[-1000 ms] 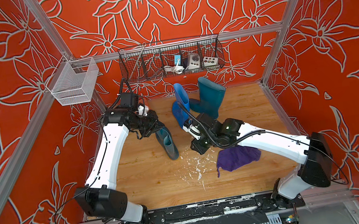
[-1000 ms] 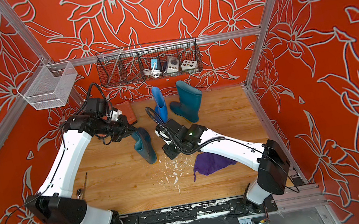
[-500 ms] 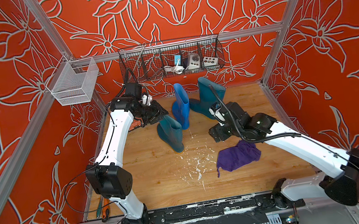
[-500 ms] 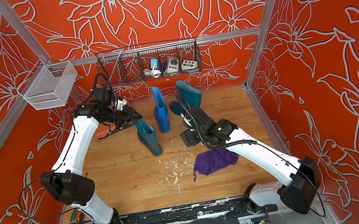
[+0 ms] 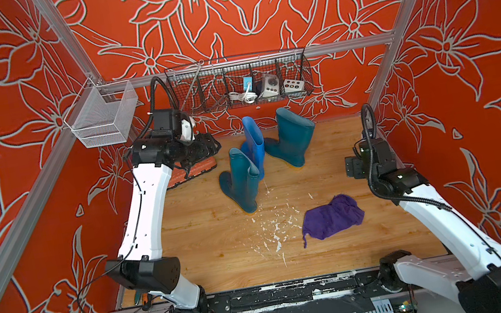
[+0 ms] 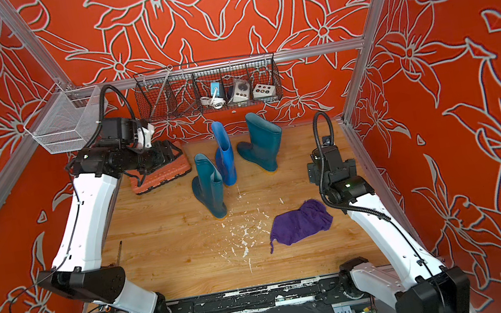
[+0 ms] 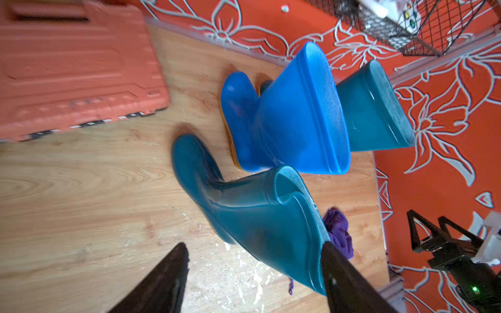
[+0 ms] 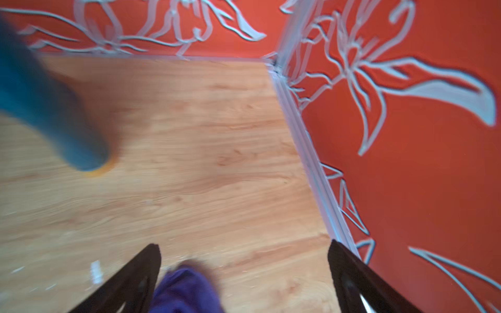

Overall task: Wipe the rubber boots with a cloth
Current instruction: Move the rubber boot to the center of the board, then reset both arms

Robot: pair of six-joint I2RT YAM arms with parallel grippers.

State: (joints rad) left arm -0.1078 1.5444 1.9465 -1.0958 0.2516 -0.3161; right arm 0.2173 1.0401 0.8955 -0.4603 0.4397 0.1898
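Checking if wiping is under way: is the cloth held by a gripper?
No, the cloth lies loose on the floor, apart from the open left gripper and right gripper.

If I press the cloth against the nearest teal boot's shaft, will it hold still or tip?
Likely to tip: the nearest teal boot stands upright and unheld, a tall shaft over a narrow sole. Its rim looks buckled, so the shaft probably gives under pressure. The glossy surface may let the cloth slide.
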